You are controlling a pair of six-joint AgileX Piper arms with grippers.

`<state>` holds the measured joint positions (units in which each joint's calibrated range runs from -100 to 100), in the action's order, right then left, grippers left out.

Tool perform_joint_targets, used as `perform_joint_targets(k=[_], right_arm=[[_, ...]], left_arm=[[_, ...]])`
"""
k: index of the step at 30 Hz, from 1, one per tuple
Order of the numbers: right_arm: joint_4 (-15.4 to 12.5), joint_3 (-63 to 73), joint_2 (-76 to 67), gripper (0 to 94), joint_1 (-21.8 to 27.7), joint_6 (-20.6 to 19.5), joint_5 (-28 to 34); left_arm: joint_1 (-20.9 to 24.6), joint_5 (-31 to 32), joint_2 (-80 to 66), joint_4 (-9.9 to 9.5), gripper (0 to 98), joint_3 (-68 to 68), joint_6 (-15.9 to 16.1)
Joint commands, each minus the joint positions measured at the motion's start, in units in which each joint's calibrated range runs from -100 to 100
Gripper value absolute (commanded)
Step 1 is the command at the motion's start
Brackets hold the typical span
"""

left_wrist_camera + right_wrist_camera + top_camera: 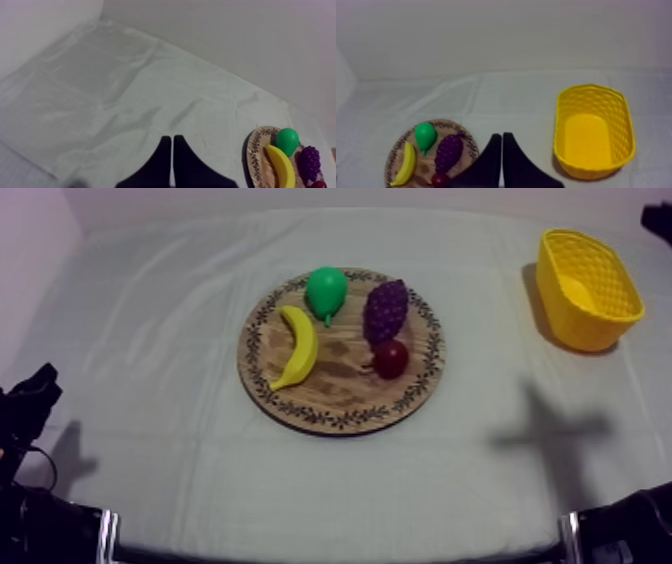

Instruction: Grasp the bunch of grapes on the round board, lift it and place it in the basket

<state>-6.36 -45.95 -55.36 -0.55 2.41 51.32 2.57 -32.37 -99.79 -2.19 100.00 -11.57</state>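
On board [340, 420] at two o'clock, grapes [385, 310] are lying ungrasped, touching small red fruit [391, 359] at their six o'clock, while basket [575, 328] is sitting empty well apart toward two o'clock and left gripper [172, 137] and right gripper [502, 135] are hanging closed on nothing, every step remaining.

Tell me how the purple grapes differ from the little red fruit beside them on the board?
The bunch of grapes is purple, bumpy and elongated; the small red fruit is dark red, smooth and round. The grapes are clearly larger than the red fruit. Both lie close together on the wooden board.
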Motion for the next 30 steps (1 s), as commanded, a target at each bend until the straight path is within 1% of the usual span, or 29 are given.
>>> perform_joint_targets(k=[1,4,8,15,19,24,30], right_arm=[[-1.1,12.5,8.2,0.6,-0.5,0.3,3.5],[-2.0,20.8,15.0,0.6,-1.6,0.2,8.2],[-2.4,30.6,23.9,0.6,-3.6,-0.4,14.1],[-0.6,39.8,37.3,0.7,-8.5,-3.0,18.9],[-0.1,42.6,44.1,0.7,-10.2,-4.1,19.8],[2.0,44.5,51.4,0.8,-12.0,-6.8,18.6],[3.8,45.7,58.0,1.6,-13.0,-10.3,18.1]], left_arm=[[0.0,0.0,0.0,-0.03,0.1,0.0,0.0],[0.0,0.0,0.0,-0.03,0.1,0.0,0.0],[0.0,0.0,0.0,-0.03,0.1,0.0,0.0],[0.0,0.0,0.0,-0.03,0.1,0.0,0.0],[0.0,0.0,0.0,-0.03,0.1,0.0,0.0],[0.0,0.0,0.0,-0.03,0.1,0.0,0.0],[0.0,0.0,0.0,-0.03,0.1,0.0,0.0]])
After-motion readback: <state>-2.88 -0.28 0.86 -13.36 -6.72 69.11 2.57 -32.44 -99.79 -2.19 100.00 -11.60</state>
